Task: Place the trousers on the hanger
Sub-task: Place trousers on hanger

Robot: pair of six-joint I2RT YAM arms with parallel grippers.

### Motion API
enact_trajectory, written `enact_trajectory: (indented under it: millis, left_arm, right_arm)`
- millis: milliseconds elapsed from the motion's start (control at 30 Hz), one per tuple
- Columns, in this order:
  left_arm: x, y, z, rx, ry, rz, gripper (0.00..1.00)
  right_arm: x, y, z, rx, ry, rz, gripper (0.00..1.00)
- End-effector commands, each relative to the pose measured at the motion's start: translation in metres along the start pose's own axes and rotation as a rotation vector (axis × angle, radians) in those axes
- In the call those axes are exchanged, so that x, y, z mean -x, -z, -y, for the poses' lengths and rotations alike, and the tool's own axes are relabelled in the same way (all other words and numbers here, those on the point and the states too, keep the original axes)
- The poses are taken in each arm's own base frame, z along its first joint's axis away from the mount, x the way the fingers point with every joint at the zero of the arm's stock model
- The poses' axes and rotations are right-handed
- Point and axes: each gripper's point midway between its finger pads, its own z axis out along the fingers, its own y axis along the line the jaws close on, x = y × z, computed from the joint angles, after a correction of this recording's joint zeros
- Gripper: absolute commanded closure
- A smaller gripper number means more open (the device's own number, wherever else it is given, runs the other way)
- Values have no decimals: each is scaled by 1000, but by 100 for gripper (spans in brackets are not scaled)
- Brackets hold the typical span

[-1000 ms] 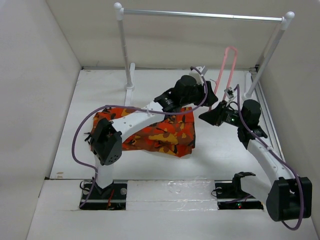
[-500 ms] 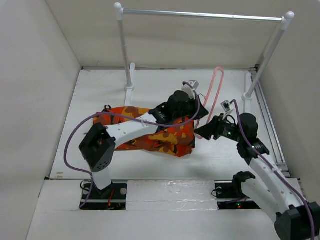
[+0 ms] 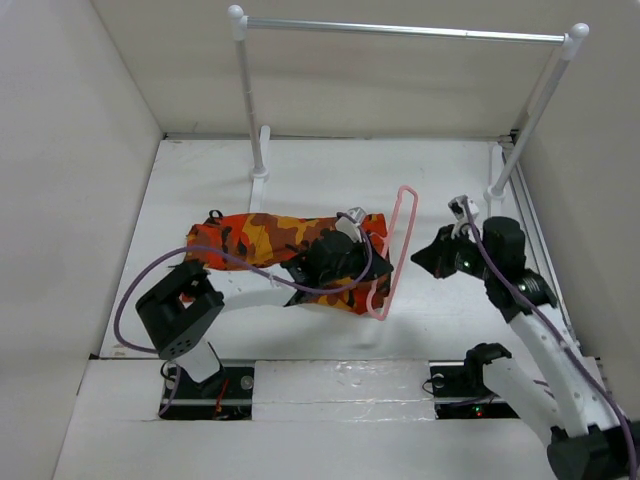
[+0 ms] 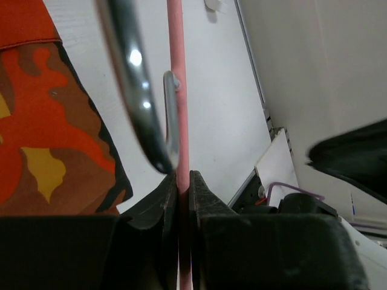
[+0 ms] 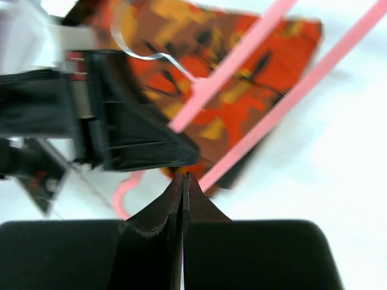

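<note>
Pink hanger [image 4: 176, 42] clamped between left jaws, right jaws closed, apart.

The trousers [image 3: 260, 240] lie bunched in a folded strip across the worktop - soft cloth in orange, red, yellow and black camouflage, long side running left to right. The hanger [image 3: 404, 235] is a thin pale pink loop, seen nearly edge-on and slanted, at the trousers' right end, where it overlaps the cloth's edge. One pink bar is pinched between the fingers of the left end effector [image 4: 179, 181] - its silver hook [image 4: 136, 78] curves just beside that bar.
</note>
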Motion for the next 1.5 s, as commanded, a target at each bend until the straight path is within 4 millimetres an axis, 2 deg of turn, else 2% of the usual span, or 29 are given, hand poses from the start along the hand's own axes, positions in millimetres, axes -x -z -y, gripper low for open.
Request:
enact_trajectory:
  millis: [0,33,67,100,167,233,267,333,400,433,467,500,533,567,633,700,833,1067,1133,1167,1200,1233,1267,1300,1367,1400,1467]
  left_arm:
    - [16,-16,13,-59,71,107,100]
    - [10,-25,1,-28,91,102,100]
    - [7,-29,1,-26,120,107,100]
    - [8,-34,-6,6,128,141,100]
    - [7,-44,-17,48,156,154,100]
    - [9,-52,-20,74,168,180,100]
    - [8,-54,-26,100,170,182,100]
    - [9,-61,-36,137,180,199,100]
    - [6,-66,-47,172,198,213,100]
    - [7,-66,-47,171,198,214,100]
    - [6,-67,-49,181,199,213,100]
    - [6,-67,-52,190,199,217,100]
    - [6,-67,-54,196,200,219,100]
    - [4,-67,-55,200,201,217,100]
    - [0,-68,-56,207,198,212,100]
    - [-4,-69,-61,222,197,205,100]
    - [-9,-68,-69,244,194,192,100]
    - [-13,-68,-72,254,175,176,100]
    - [-13,-67,-73,260,174,176,100]
    - [-13,-66,-74,263,170,175,100]
    - [-13,-65,-76,273,161,178,100]
    - [-14,-63,-79,286,158,173,100]
    - [-14,-63,-81,293,158,176,100]
    - [-14,-62,-82,296,156,178,100]
    - [-14,-59,-85,321,142,174,100]
    - [-14,-58,-86,331,134,175,100]
    - [-12,-53,-88,349,117,174,100]
  right_arm:
    - [11,-21,28,-67,121,-51,100]
    - [11,-26,36,-91,135,-69,100]
    - [17,-34,37,-75,183,-59,100]
    - [10,-46,43,-58,172,-93,100]
    - [13,-59,49,-44,196,-85,100]
    - [3,-70,66,-90,177,-115,99]
    - [10,-75,71,-86,190,-80,97]
    - [-3,-88,83,-90,173,-109,87]
    - [0,-106,92,-72,172,-102,80]
    - [0,-106,94,-70,204,-104,80]
    - [-10,-118,102,-62,192,-144,78]
    - [-15,-126,97,-35,205,-169,75]
    - [-12,-133,98,-40,223,-179,73]
    - [-20,-140,106,-46,207,-206,69]
    - [-29,-149,103,-36,188,-229,63]
    - [-33,-158,109,-40,171,-228,56]
    - [-40,-174,106,-27,164,-244,54]
    - [-60,-186,110,-67,113,-288,52]
    - [-66,-186,109,-77,109,-297,56]
    - [-65,-186,109,-75,111,-290,69]
    - [-65,-186,108,-71,108,-283,74]
    - [-68,-183,107,-69,96,-282,85]
    - [-60,-182,103,-61,109,-252,96]
    - [-55,-181,99,-54,115,-239,100]
    - [-43,-172,100,-61,111,-209,100]
    - [-25,-163,95,-62,131,-164,100]
    - [-6,-147,101,-100,145,-147,100]
